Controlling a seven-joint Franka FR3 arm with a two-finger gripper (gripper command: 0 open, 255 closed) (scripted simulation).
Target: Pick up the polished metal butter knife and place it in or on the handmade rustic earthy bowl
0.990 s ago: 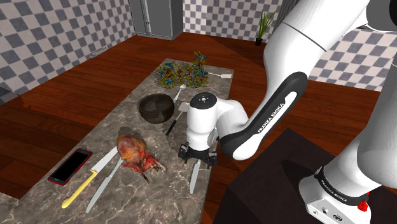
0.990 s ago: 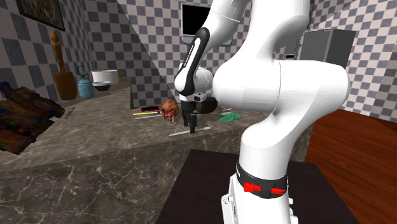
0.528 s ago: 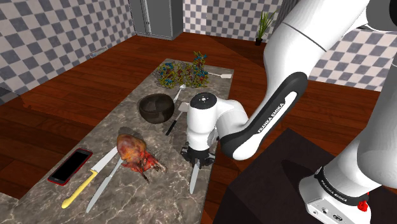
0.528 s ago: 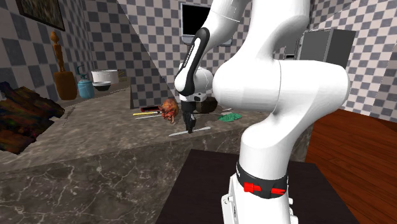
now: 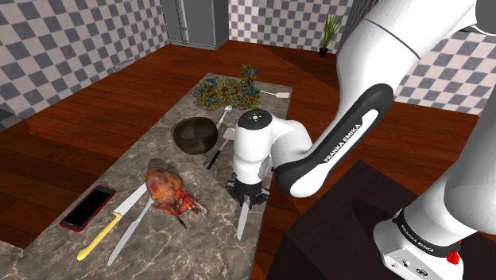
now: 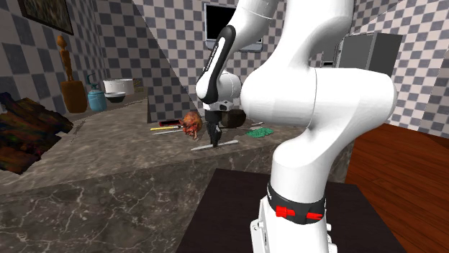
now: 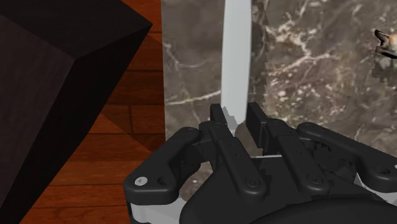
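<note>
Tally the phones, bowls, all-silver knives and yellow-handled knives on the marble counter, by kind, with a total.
Red phone: 1
Bowls: 2, the dark bowl near the gripper and another by the white pot
All-silver knives: 2, the butter knife in the gripper and another
Yellow-handled knife: 1
Total: 6

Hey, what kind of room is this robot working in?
Most likely a home kitchen: a stone counter carries a dark bowl and a yellow-handled knife, the gripper clasps a butter knife, and checkered walls and a wood floor surround it.
</note>
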